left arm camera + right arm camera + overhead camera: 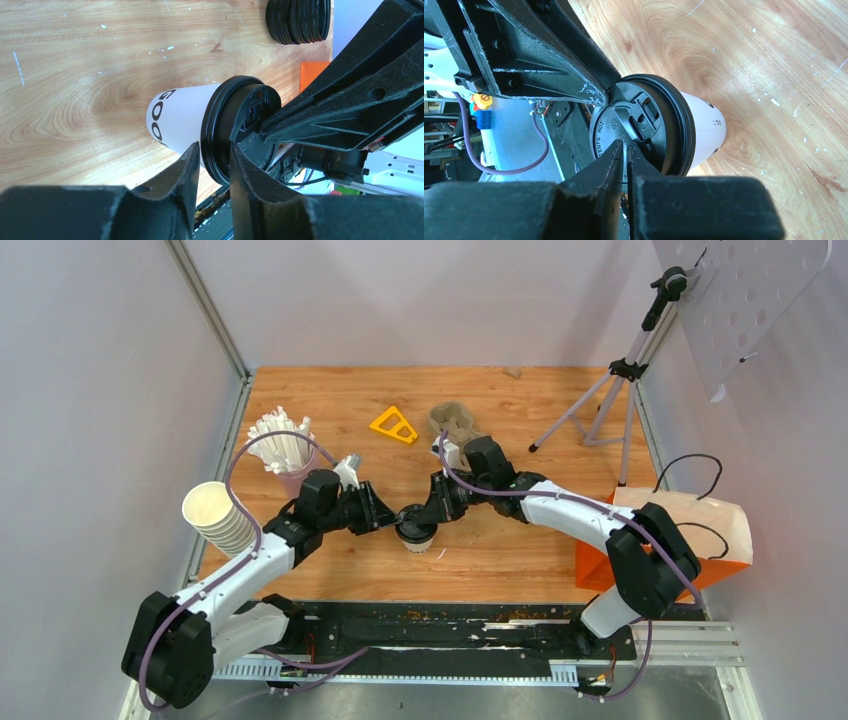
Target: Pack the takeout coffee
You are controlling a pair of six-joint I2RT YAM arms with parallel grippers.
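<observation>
The small white paper cup (180, 117) with its round black plastic lid (644, 120) stands upright on the wooden table (330, 390), between the two arms; the left gripper (214, 150) is partly open, its fingertips at the lid's rim, apparently to steady it; the right gripper (626, 147), fingers drawn together and holding nothing, bears on the lid top, judged to be seating it; the grey-brown moulded pulp carrier (455, 423) lies well apart, so packing is not yet done.

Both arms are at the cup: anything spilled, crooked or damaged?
The cup stands upright, its black lid looks evenly seated, no spill. Only oddities: brown crumbs strewn on the black rail at the near edge, white flecks on the wood.
</observation>
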